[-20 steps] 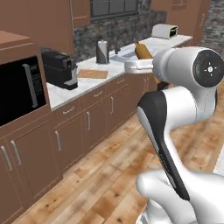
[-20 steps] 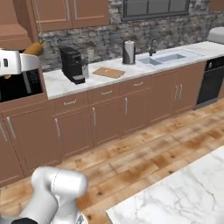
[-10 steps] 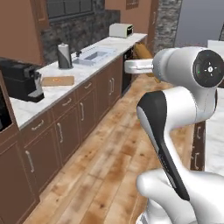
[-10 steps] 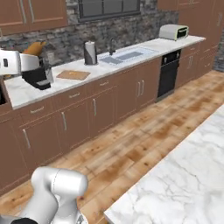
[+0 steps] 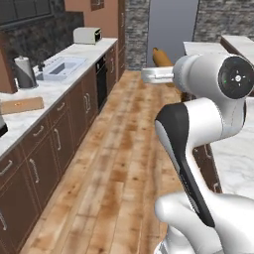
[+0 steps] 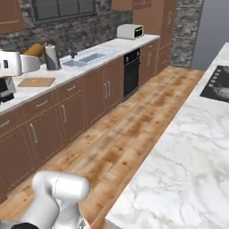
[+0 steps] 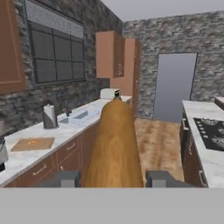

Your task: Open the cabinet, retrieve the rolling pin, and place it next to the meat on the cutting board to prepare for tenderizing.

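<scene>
My gripper (image 7: 113,179) is shut on the rolling pin (image 7: 114,140), a tan wooden cylinder that runs away from the hand between both dark fingertips (image 7: 65,178). In the left base view the rolling pin (image 5: 161,56) sticks up past the gripper (image 5: 158,68), high over the wooden floor. In the right base view the gripper (image 6: 30,57) holds the rolling pin (image 6: 34,49) at the far left. The cutting board (image 7: 33,144) (image 6: 36,82) (image 5: 20,105) lies flat on the white counter, well away from the hand. The meat is too small to make out. A corner of the reddish-brown wall cabinet (image 6: 9,15) shows above the counter.
Along the counter (image 6: 107,47) stand a paper towel roll (image 6: 52,57), a sink (image 6: 89,58) and a toaster (image 6: 129,31). A black oven (image 6: 131,71) sits below. A marble island (image 6: 192,147) with a cooktop (image 6: 217,85) is on the right; wooden floor lies between.
The whole picture has swung: the base has turned, so the counter slides left and the island comes into view. The rolling pin stays in the shut gripper.
</scene>
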